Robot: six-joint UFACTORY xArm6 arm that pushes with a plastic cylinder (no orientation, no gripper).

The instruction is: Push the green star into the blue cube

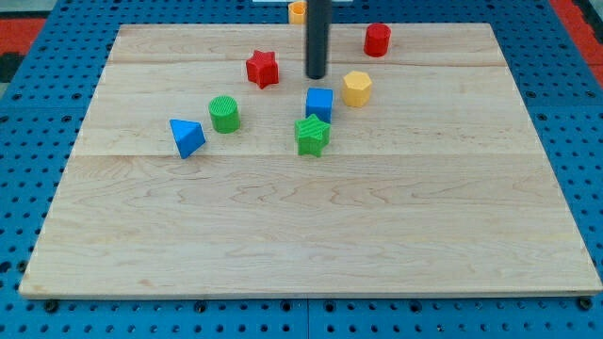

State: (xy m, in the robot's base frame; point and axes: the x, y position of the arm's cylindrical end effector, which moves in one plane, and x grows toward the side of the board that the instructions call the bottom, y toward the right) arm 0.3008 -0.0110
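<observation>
The green star lies near the board's middle, touching or almost touching the blue cube just above it. My tip is at the end of the dark rod, a little above the blue cube and apart from it. The tip sits between the red star on its left and the yellow block on its right.
A green cylinder and a blue triangular block lie to the left. A red cylinder stands near the top right. An orange block sits at the top edge, partly hidden by the rod. The wooden board lies on a blue pegboard.
</observation>
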